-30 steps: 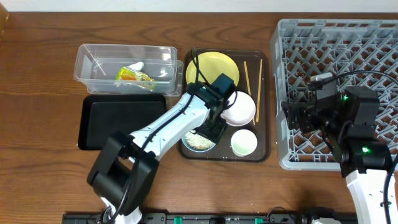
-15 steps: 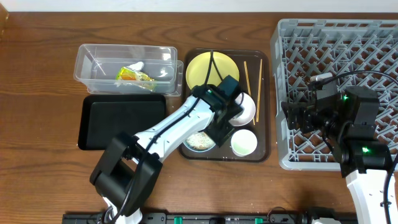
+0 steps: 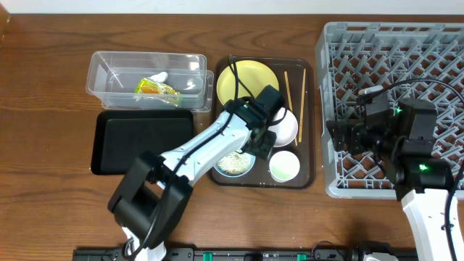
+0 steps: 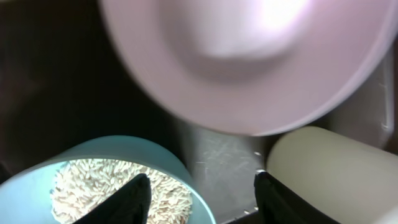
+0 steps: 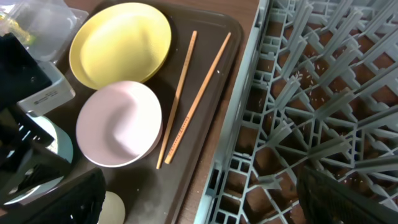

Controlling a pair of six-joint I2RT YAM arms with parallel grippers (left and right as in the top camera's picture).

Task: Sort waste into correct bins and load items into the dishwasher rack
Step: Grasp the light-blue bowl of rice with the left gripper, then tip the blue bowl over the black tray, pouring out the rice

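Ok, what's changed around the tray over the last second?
The left gripper slid a little to the right across the light blue bowl, uncovering more of its rice, and now sits between it, the white bowl and the white cup. It is open and has taken hold of nothing. The right gripper, open at the dishwasher rack, barely shifted. The yellow plate, chopsticks and wrapper stayed put.

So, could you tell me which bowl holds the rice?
The light blue bowl, in the brown tray's near-left corner; whitish grains lie in it, while the white bowl beside it is empty.
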